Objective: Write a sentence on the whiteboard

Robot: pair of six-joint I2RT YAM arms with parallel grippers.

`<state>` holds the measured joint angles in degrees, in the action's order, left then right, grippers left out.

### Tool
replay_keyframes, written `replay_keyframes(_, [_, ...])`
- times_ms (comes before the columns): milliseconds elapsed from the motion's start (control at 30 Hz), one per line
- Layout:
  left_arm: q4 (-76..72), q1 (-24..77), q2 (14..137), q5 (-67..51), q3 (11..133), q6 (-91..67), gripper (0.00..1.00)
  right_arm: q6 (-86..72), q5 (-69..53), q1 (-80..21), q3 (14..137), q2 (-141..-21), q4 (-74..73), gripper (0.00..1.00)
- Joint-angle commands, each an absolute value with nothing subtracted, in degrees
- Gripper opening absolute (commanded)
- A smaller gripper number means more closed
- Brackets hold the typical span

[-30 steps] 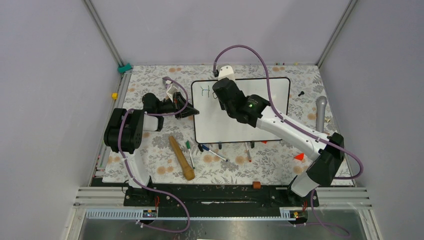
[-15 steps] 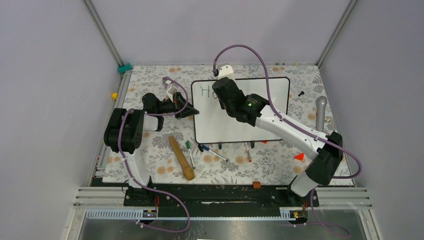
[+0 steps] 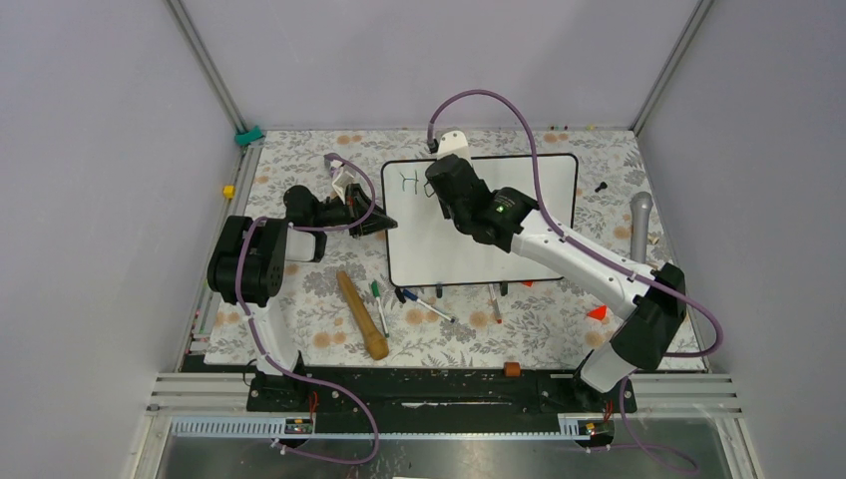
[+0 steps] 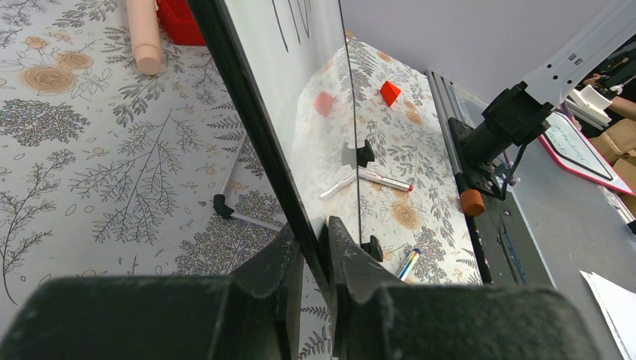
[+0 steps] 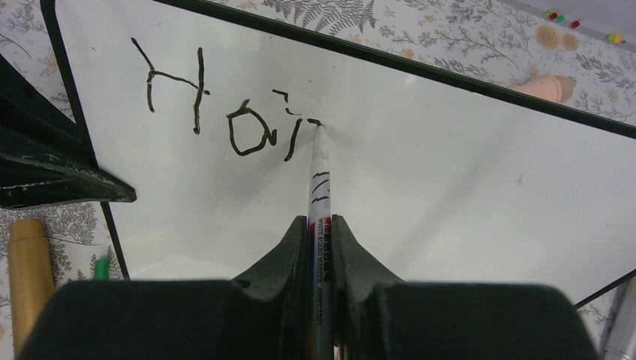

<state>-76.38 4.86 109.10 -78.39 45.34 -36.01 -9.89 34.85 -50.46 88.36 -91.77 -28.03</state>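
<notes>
The whiteboard lies in the middle of the flowered table. My left gripper is shut on the black frame of its left edge; from above the left gripper shows at that edge. My right gripper is shut on a white marker, and the marker's tip touches the whiteboard. The sentence stands near the top left corner as "Ho" plus part of a third letter beside the tip. From above the sentence is partly hidden by the right wrist.
In front of the board lie a wooden stick, several markers and a red-capped pen. A red wedge and a grey cylinder sit to the right. An orange block rests on the near rail.
The right wrist has crept slightly to the right along the board as the third letter's stroke is drawn. The left arm and the board have not moved.
</notes>
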Motion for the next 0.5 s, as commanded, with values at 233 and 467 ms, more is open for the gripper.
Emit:
replay_keyframes(233, [-84.64,4.74,107.31,-80.13,46.13,-27.56,0.0,-9.96,31.49,-49.48,87.58,-89.81,-29.54,0.0])
replay_keyframes(467, [-84.65,4.74,107.27,-80.1,46.06,-27.55,0.0,-10.09,29.36,-49.44,88.5,-90.79,-28.72,0.0])
